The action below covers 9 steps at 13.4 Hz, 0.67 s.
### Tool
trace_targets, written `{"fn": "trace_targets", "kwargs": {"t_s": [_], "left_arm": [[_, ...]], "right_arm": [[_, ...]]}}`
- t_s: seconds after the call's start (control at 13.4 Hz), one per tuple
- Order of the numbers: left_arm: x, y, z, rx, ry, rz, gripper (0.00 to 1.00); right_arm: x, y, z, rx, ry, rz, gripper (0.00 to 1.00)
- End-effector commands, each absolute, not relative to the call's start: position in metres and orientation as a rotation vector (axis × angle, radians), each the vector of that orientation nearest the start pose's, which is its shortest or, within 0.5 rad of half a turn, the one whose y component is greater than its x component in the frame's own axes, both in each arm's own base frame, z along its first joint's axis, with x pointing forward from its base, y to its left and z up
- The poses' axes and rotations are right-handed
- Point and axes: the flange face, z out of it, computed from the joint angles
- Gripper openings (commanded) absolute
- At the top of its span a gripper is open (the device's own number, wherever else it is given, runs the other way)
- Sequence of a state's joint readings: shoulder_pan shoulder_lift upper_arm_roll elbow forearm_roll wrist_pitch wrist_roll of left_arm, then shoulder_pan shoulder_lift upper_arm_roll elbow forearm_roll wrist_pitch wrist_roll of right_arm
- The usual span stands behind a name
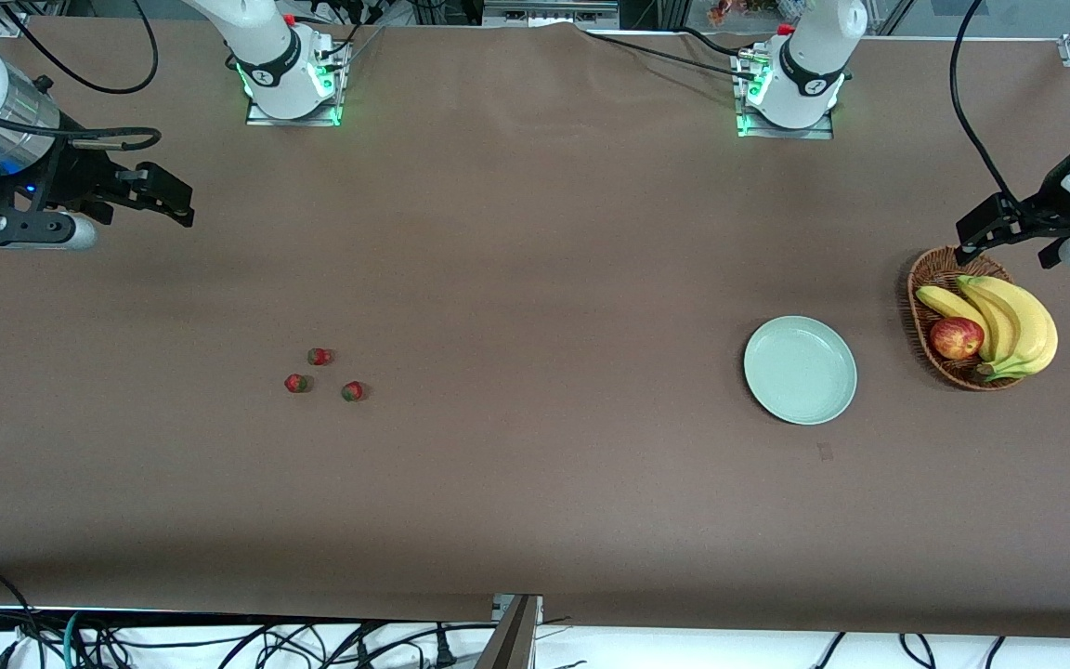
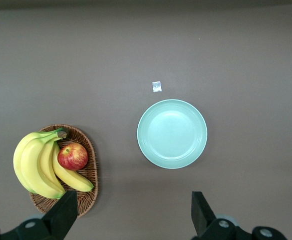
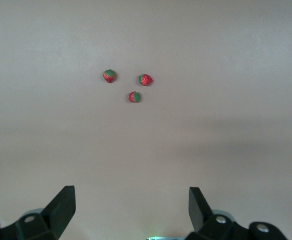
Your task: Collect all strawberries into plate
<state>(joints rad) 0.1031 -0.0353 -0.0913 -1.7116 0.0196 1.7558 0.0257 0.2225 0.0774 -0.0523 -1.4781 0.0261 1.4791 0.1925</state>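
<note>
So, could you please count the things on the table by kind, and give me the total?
Strawberries: 3
Plate: 1
Wicker basket: 1
Bananas: 4, in one bunch in the basket
Apple: 1, in the basket
Total: 10

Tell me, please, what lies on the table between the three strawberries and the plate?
Nothing: in the front view, only bare brown tabletop runs from the strawberries to the mint-green plate.
</note>
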Motion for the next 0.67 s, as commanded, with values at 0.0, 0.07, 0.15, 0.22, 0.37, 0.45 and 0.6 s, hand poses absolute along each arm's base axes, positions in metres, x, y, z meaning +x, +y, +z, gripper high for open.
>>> {"fn": "trace_targets", "kwargs": {"t_s": [0.0,0.07,0.15,0.22,0.37,0.45,0.6], "left_arm": [[0.5581,0.0078,0.6016,-3.114,0.042,-0.123,1.00],[0.5581,0.0087,0.6016,-3.114,0.042,-0.123,1.00],[0.5580,0.0123,0.6016,-3.112,0.033,-0.123,1.00],[0.5580,0.0132,0.6016,-3.112,0.031,-0.123,1.00],[0.5582,0.0090,0.6024,-3.111,0.040,-0.125,1.00],[0.5585,0.0056,0.6067,-3.111,0.043,-0.137,1.00],[0.5594,0.0056,0.6065,-3.111,0.047,-0.137,1.00]], "right_arm": [[0.5529,0.0966,0.6202,-3.123,0.001,0.142,1.00],[0.5531,0.0964,0.6217,-3.124,0.004,0.135,1.00],[0.5531,0.0960,0.6230,-3.126,-0.010,0.132,1.00],[0.5523,0.0967,0.6237,-3.126,-0.015,0.132,1.00],[0.5493,0.0949,0.6264,-3.121,-0.004,0.133,1.00],[0.5485,0.0938,0.6269,-3.123,-0.004,0.137,1.00],[0.5495,0.0874,0.6262,-3.121,0.010,0.140,1.00]]}}
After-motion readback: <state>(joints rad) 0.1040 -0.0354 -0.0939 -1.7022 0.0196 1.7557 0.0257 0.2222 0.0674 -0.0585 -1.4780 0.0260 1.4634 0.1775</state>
